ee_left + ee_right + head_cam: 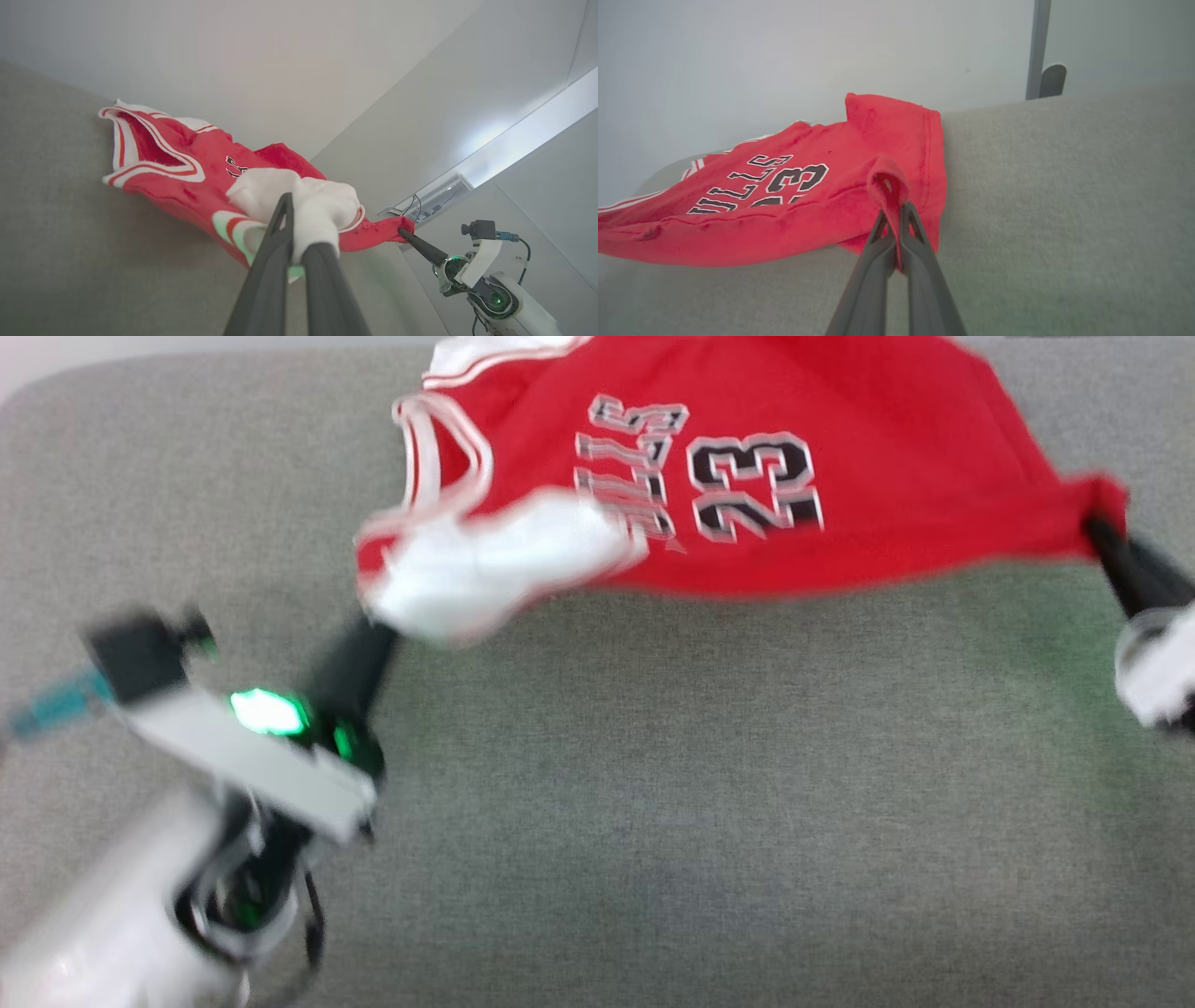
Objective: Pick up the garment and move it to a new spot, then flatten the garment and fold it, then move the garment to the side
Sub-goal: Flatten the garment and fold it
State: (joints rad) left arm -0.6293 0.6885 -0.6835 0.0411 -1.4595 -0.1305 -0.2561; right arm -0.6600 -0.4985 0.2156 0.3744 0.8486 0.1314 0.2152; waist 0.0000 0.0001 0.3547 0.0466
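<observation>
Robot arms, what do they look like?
Both are white with black cables. The left end effector and right end effector have two long dark pointy fingers. A green light glows at the left wrist, beside a small black camera with a teal plug.

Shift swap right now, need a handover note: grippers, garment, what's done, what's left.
Left gripper: shut on the white sleeve of the garment.
Right gripper: shut on a red hem corner.
Garment: stretched between both grippers above the grey surface, number 23 facing up; its far part seems to rest on the surface.
Done: garment grasped, near edge lifted.
Left: set it down at the new spot, flatten, fold, move aside.
</observation>
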